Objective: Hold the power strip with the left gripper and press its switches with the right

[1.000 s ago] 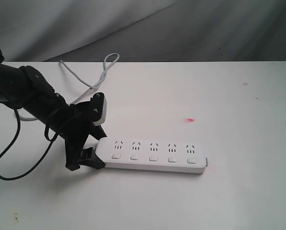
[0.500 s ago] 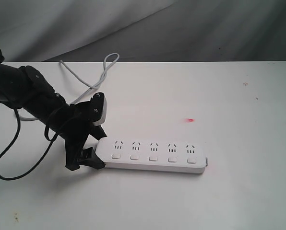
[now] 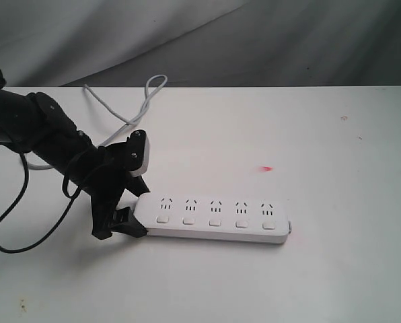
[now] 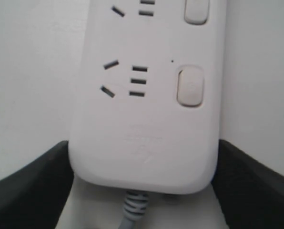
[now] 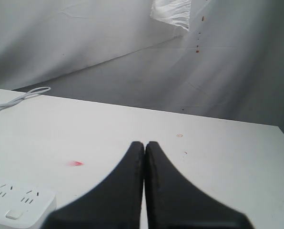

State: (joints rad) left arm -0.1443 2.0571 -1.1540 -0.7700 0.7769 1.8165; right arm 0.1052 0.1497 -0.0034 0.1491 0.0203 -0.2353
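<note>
The power strip [image 3: 214,219] lies flat on the desk [image 3: 335,141], sockets up. Its long axis runs left to right across the exterior view, cord end toward my left arm. My left jaws are clamped on that end, a finger [image 4: 30,186] against each long side. Faint raised lettering near the cord [image 4: 132,207] is too dim to read. My right jaws are pressed together, holding nothing, with only the strip's corner in their view.

Lab setup: white table [image 3: 321,282], grey backdrop [image 3: 288,40]
</note>
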